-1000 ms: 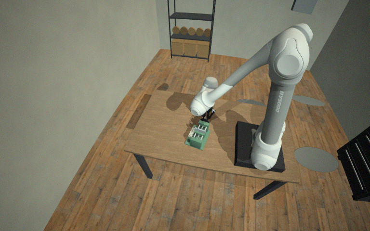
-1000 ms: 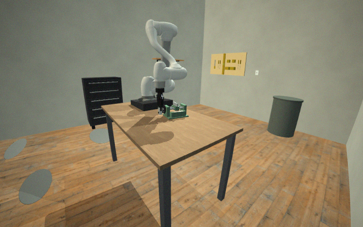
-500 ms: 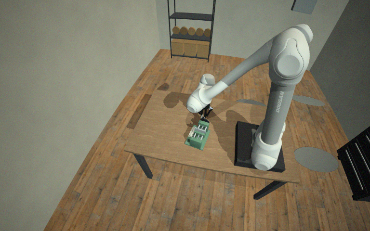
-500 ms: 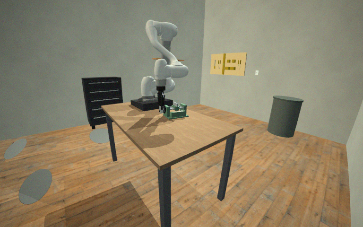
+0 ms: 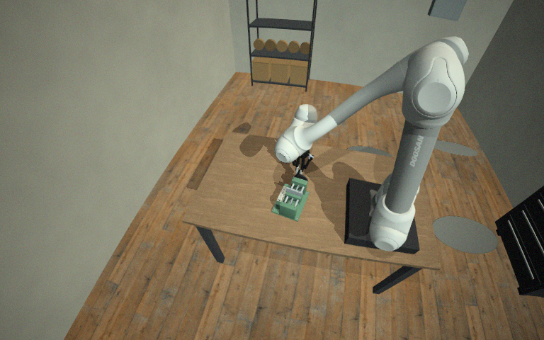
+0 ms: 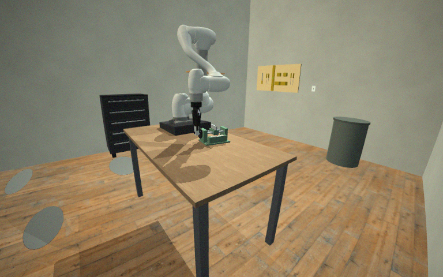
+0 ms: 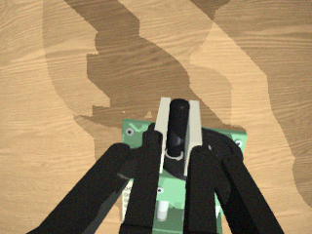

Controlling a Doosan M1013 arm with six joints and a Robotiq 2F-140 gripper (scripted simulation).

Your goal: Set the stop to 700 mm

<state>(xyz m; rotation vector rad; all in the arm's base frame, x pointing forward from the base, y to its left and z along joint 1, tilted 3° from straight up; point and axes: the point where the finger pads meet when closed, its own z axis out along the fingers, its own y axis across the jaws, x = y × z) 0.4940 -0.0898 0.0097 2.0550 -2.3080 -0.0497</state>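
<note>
White pads on the gripper (image 5: 299, 171) (image 6: 196, 133) (image 7: 179, 104) are squeezed on a small black handle (image 7: 178, 117), one pad on each side of it. That handle belongs to the black handwheel (image 5: 300, 176) (image 6: 200, 133) (image 7: 225, 147), which sits at one end of the green stop frame (image 5: 289, 210) (image 6: 218, 139) (image 7: 172, 188).

I think the job now is turning the wheel to move the stop. Next, the arm should take the handle round in a circle, with the pads kept tight, until the stop is at 700 mm. Then it can let go. I cannot read the numbers on the pale scale (image 5: 281, 193), so I cannot tell how far it has to go.

In the top view, the green frame's long side runs from the table's far long edge toward its near long edge, a bit slanted. Its wheel end points to the far edge. The grey stop plate (image 5: 294, 191) lies across the rods, partway along.

The frame sits well in from all four corners of the wooden table (image 5: 236, 196) (image 6: 244, 163) (image 7: 44, 146). The arm's black base (image 5: 357, 190) (image 6: 169, 126) is nearer the right short edge in that view.

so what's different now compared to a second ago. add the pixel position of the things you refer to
The arm's wrist (image 5: 283, 148) (image 6: 209, 83) has shifted a little toward the top left of the top view, and the tool (image 5: 299, 171) (image 6: 196, 132) (image 7: 178, 113) sits slightly higher, closed on the black crank knob (image 7: 178, 113). No release shows. The green fixture (image 5: 289, 210) (image 6: 217, 139) (image 7: 171, 187) stayed put.
</note>
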